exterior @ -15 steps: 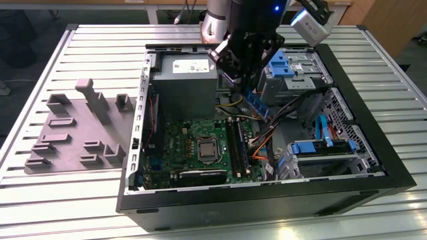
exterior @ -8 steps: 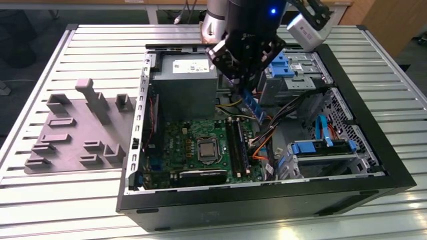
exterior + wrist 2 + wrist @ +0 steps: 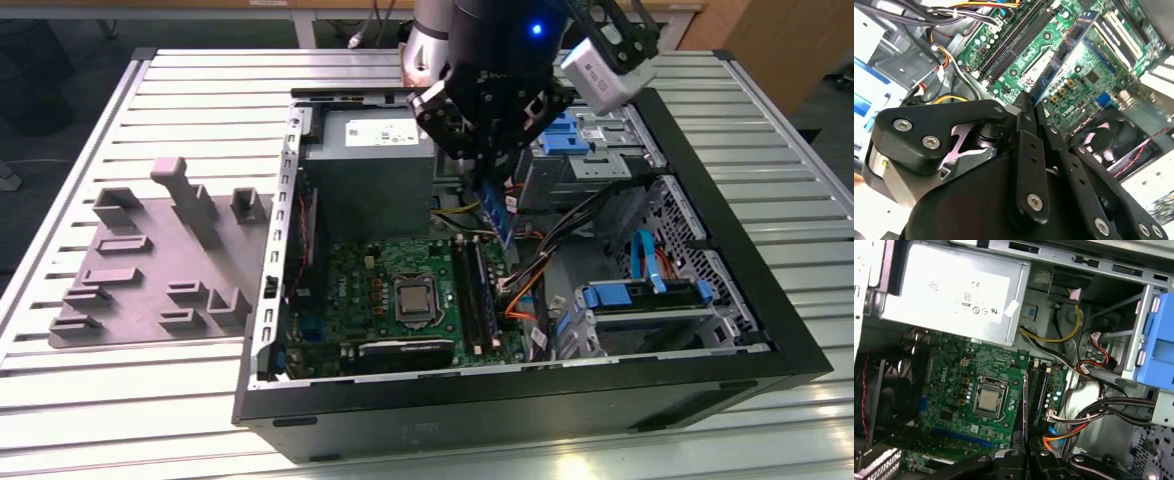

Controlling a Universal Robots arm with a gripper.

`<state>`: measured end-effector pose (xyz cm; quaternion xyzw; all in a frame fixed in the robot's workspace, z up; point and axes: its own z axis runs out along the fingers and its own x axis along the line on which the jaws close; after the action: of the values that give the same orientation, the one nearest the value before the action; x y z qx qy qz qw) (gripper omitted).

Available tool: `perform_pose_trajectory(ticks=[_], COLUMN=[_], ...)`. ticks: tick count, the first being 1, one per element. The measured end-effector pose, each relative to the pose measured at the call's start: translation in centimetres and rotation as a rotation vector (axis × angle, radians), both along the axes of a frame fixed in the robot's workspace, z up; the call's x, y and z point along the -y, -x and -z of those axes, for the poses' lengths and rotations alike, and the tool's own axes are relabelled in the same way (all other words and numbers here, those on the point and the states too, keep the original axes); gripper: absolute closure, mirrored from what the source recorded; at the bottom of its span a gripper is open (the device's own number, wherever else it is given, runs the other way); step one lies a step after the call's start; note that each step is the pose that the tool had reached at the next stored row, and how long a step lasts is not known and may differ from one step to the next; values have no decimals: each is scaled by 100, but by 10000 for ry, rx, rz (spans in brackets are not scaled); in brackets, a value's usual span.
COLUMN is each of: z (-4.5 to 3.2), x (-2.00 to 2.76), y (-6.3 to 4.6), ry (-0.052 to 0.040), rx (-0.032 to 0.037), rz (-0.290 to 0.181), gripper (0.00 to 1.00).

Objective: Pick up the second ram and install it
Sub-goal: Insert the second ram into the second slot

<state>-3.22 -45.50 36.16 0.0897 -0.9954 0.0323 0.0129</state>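
the gripper (image 3: 497, 192) is clamped tight on the second ram (image 3: 499, 213), holding the blue-green stick edge-down inside the open pc case (image 3: 747, 300), just above the motherboard (image 3: 350, 278) and its memory slots (image 3: 477, 285). in the first wrist view the stick (image 3: 1024, 405) shows as a thin edge running from the fingers toward the slots beside the cpu socket (image 3: 989, 401), with the grey power supply (image 3: 949, 287) behind.

Bench (image 3: 200, 85): pale slatted metal top; bears an open black computer case (image 3: 747, 330) toward the exterior view's right; a grey plastic tray (image 3: 134, 280) with raised blocks just beside it, left.
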Motion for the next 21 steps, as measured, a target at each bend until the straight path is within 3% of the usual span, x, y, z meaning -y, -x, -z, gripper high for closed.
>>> perform_pose_trajectory(ticks=[12,21], z=[59,73], x=[0,0], y=[0,-3], ry=[21,17], rx=[-1,1], rz=[2079,2201], gripper=[86,86])
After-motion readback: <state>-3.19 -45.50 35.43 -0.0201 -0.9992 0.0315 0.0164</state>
